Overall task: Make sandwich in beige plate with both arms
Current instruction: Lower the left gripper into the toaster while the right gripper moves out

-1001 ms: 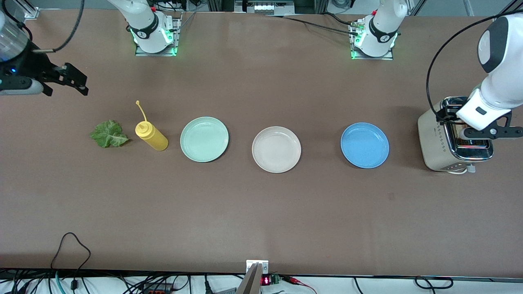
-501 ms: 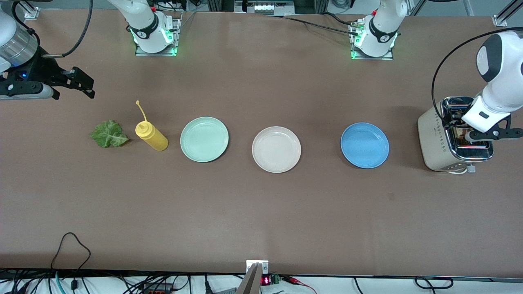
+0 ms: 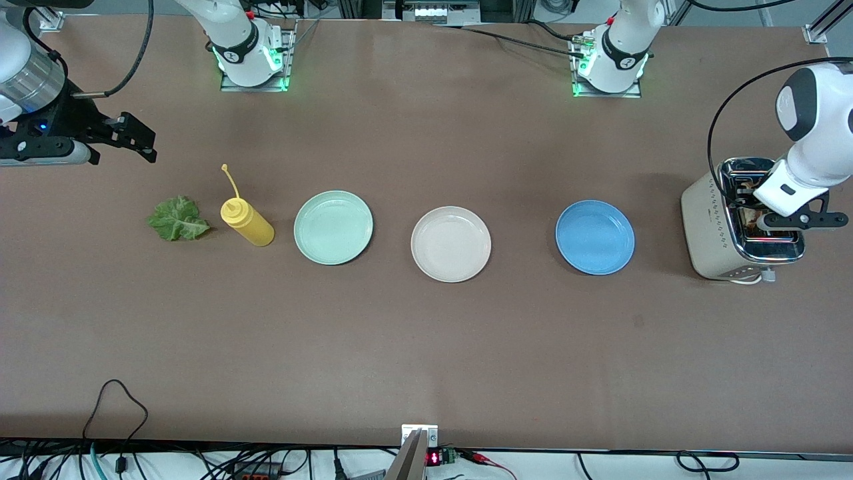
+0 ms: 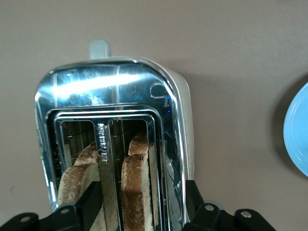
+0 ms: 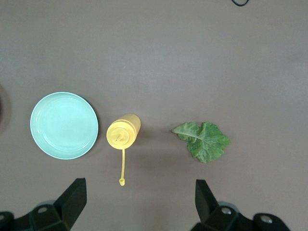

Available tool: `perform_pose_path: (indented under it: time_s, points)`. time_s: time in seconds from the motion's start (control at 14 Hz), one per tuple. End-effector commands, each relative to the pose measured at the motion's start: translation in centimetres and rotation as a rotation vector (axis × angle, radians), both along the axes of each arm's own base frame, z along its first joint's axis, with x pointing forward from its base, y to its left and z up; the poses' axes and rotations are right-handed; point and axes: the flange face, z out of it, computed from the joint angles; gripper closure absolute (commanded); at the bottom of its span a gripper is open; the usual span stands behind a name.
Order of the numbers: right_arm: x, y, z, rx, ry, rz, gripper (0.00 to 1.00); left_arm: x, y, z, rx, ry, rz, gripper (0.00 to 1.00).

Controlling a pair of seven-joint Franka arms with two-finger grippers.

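The left gripper (image 4: pixel 143 204) hangs over the toaster (image 3: pixel 716 227) at the left arm's end of the table, its jaws spread wide and astride one of the two bread slices (image 4: pixel 136 185) standing in the slots, not yet touching it. The right gripper (image 5: pixel 139 202) hovers with jaws released above the table at the right arm's end; the lettuce (image 3: pixel 176 219) lies apart from those jaws, beside the yellow bottle (image 3: pixel 246 222). The beige plate (image 3: pixel 450 243) sits between the mint plate (image 3: pixel 333 227) and blue plate (image 3: pixel 595 237).
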Motion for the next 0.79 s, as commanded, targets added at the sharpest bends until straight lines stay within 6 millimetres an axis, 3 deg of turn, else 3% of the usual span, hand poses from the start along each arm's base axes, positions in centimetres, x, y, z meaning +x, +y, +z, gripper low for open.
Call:
perform_pose_path:
  time_s: [0.0, 0.21, 0.5, 0.72]
  points:
    - [-0.2, 0.1, 0.0, -0.005, -0.010, 0.017, 0.00, -0.2, 0.5, -0.4, 0.011, 0.029, -0.022, 0.80]
    - [-0.2, 0.1, 0.0, -0.005, -0.008, 0.024, 0.00, -0.2, 0.6, -0.1, 0.012, 0.039, -0.018, 0.98]
    - [-0.3, 0.1, 0.0, -0.006, -0.004, 0.026, 0.00, 0.0, 0.8, 0.9, 0.017, 0.048, -0.008, 0.99]
    - [-0.3, 0.0, 0.2, -0.006, -0.005, 0.023, 0.00, 1.0, 0.7, 4.7, 0.029, 0.112, 0.019, 0.99]
